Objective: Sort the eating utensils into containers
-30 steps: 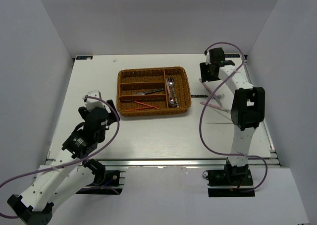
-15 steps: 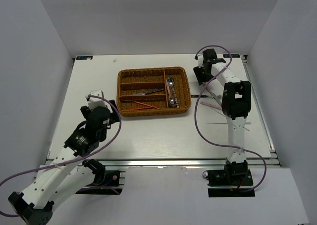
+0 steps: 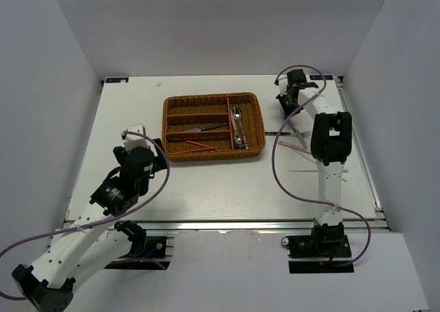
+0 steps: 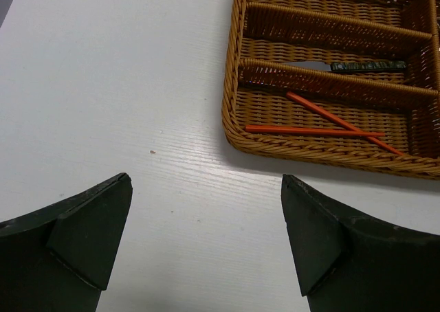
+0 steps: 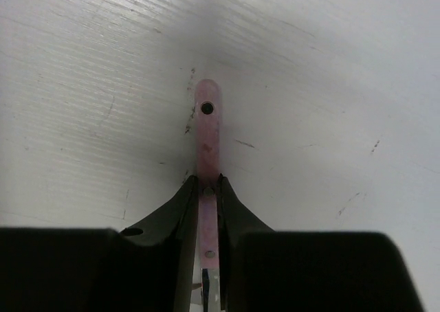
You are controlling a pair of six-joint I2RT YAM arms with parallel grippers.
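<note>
Now, a pink-handled piece is in the grip, right of the tray.
Just off the tray's (image 3: 213, 155) near left corner, the left gripper (image 4: 205, 188) hangs with fingers wide apart, holding nothing. Red chopsticks (image 4: 313, 129) lie in the tray's nearest slot. Right of the tray, the right gripper (image 5: 206, 183) is clamped on a pink handle (image 5: 207, 133) low over the table (image 3: 206, 188). Lift it level, then tell fork from knife before choosing a slot.

The black fingers (image 5: 172, 212) are closed on a pink-handled utensil (image 5: 207, 137), gripping it from both sides at a rivet. The handle runs from the fingers toward 12 o'clock and ends in a rounded tip with a small hole. A strip of metal shows at 6 o'clock. The type of utensil cannot be determined. The white bench (image 5: 330, 85) is scuffed around the handle.
</note>
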